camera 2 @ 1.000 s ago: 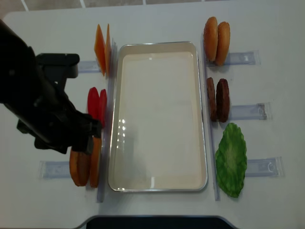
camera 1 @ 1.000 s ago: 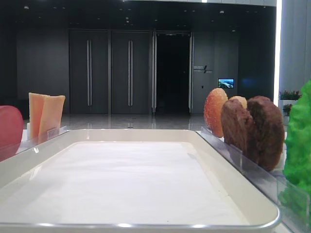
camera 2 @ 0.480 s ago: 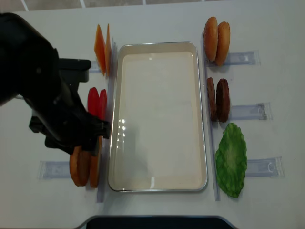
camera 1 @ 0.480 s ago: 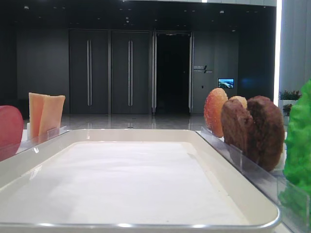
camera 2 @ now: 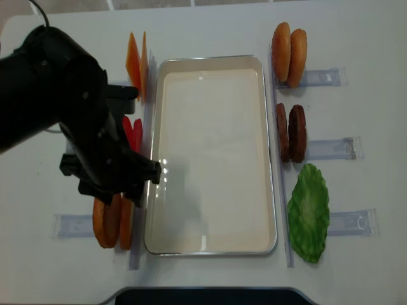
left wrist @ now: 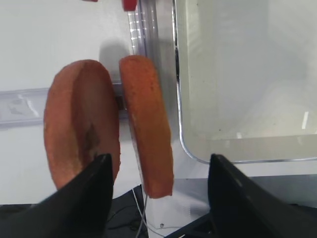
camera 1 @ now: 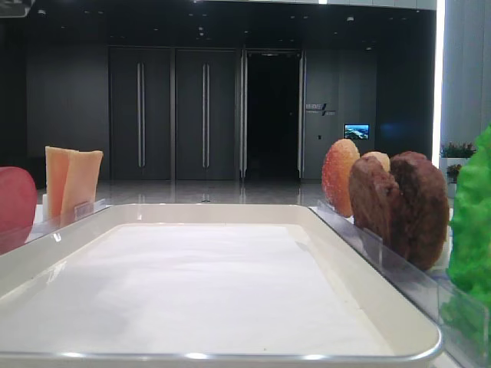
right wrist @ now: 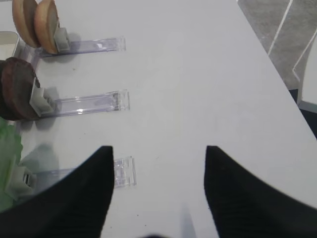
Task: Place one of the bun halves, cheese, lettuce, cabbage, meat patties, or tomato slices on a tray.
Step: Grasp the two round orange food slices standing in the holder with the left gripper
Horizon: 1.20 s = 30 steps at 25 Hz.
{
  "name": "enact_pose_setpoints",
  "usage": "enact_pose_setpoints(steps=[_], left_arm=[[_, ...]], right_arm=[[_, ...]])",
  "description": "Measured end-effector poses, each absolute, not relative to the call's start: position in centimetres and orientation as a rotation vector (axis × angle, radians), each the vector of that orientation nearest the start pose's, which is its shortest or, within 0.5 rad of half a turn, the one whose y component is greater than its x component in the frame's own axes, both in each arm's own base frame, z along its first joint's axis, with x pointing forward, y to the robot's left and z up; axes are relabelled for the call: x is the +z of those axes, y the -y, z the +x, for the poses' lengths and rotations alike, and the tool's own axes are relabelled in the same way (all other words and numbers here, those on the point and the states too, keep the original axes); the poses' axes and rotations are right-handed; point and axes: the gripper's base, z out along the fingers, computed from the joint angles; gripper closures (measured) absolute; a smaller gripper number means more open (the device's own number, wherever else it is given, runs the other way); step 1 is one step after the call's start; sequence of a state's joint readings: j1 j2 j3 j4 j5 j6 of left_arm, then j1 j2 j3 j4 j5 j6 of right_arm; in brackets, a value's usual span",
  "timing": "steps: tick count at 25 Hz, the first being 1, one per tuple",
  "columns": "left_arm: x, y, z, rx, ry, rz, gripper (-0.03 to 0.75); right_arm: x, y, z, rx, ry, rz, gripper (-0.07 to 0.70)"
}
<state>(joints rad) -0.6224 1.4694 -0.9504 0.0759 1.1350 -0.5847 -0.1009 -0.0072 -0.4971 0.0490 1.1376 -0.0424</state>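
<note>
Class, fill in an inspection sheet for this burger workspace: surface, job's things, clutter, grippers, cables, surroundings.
Surface: white table.
Job's things: white tray bare; cheese, tomato slices and two orange discs stand left of it; bun halves, meat patties and lettuce right.
Clutter: clear holder strips only.
Grippers: left gripper open above the orange discs, holding nothing; right gripper open over bare table.
Cables: one at the left arm's top.
Surroundings: dark hall with doors.

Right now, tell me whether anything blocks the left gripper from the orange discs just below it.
Nothing visible does. The left gripper hangs open directly over the orange discs, which stand on edge beside the tray. In the left wrist view the space between the fingers and the orange discs shows nothing.
</note>
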Motion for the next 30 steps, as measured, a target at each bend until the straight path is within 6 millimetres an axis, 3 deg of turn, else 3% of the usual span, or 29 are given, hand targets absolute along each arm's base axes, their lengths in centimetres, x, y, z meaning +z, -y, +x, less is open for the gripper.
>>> enact_pose_setpoints(steps=[21, 25, 30], left_arm=[[20.4, 14.4, 21.3, 0.195, -3.179, 0.228, 0.262], [20.5, 14.2, 21.2, 0.23, -3.187, 0.241, 0.348], [20.5, 14.2, 21.2, 0.243, -3.189, 0.249, 0.522]], right_arm=[[27.0, -0.5, -0.9, -0.026, -2.115, 0.057, 0.216], [27.0, -0.5, -0.9, -0.026, -2.115, 0.057, 0.216], [27.0, -0.5, -0.9, -0.026, -2.115, 0.057, 0.216]])
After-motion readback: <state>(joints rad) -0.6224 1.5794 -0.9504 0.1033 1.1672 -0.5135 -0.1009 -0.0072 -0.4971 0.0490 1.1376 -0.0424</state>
